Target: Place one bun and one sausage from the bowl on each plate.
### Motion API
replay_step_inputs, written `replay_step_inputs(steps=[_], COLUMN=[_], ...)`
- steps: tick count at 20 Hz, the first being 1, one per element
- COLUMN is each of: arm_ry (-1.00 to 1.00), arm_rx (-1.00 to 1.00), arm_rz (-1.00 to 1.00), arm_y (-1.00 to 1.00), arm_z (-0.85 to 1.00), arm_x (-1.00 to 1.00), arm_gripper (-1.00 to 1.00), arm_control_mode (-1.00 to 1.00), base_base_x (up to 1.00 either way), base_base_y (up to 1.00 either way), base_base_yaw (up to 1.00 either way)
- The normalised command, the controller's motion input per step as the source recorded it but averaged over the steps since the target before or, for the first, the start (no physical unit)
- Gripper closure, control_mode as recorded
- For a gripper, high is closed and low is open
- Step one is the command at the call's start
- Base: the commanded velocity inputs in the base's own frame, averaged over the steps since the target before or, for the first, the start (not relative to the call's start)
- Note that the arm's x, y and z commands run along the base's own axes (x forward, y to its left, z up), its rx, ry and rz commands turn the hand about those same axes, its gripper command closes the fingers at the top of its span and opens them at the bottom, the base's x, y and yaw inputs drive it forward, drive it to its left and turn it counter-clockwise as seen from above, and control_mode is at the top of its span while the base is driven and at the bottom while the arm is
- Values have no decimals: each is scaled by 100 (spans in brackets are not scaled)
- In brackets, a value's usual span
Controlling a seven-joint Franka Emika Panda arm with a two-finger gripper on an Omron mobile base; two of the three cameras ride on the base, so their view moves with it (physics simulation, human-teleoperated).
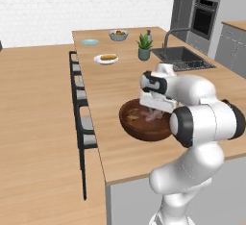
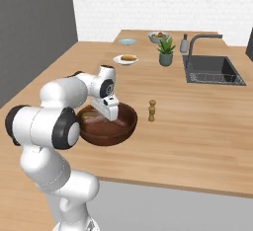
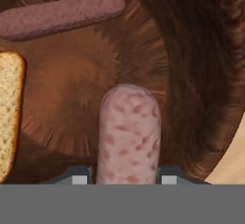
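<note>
Jaws: closed on either side of pale speckled sausage, inside brown bowl on tabletop, gripped for transfer. Darker sausage, bun lie alongside. Destination: pale blue plate.

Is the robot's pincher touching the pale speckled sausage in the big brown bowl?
Touching. In the hand view the gripper has one fingertip on each side of the pale sausage, pressed against it with no gap, inside the bowl.

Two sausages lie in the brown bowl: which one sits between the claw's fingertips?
The pale pink speckled sausage, standing lengthwise between the claw tips. The darker reddish-brown sausage lies apart, crosswise at the far side of the bowl.
</note>
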Motion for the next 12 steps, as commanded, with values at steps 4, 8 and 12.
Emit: replay_step_inputs(steps=[4,8,12], arm_ry=[0,-2,0], arm_rx=[0,0,0], arm_rz=[44,49,43], arm_y=[29,27,2], arm_z=[46,35,33], arm_x=[-34,-46,-37], arm_gripper=[100,100,100], arm_control_mode=[-100,-100,-100], base_base_x=[0,0,0], base_base_y=[0,0,0], base_base_yaw=[0,0,0])
